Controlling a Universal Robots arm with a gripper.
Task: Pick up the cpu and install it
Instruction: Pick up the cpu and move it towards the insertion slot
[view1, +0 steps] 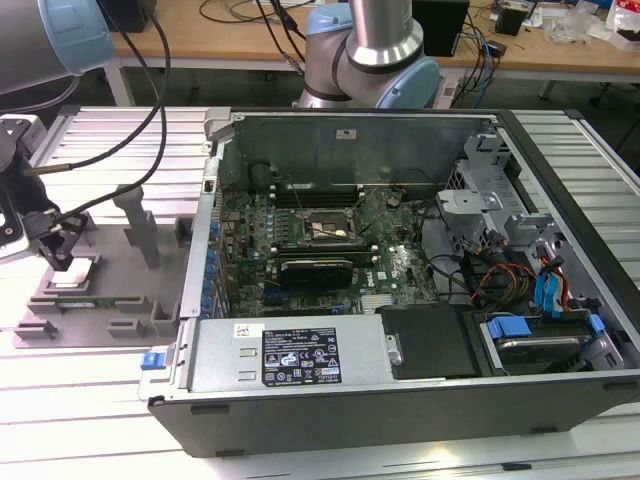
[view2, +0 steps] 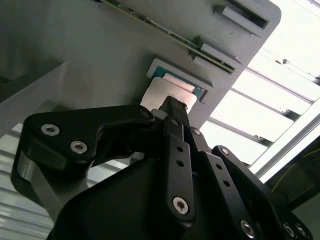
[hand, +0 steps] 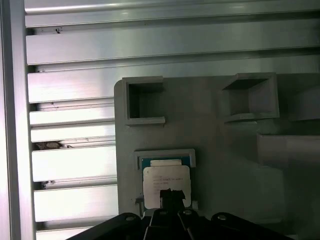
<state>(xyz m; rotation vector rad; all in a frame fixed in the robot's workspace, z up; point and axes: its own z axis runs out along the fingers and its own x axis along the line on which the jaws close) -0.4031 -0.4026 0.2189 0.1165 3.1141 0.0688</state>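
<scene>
Gripper (view2: 172, 104) over cpu (hand: 166, 176) in grey holder (hand: 225, 150).
Both wrist views: jaws clenched together at the cpu; exterior view adds the computer case (view1: 300, 360).

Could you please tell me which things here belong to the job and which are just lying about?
Job: cpu, claw close over it, grey holder, socket in the case.
Lying about: cables, blue-tabbed drive.
</scene>
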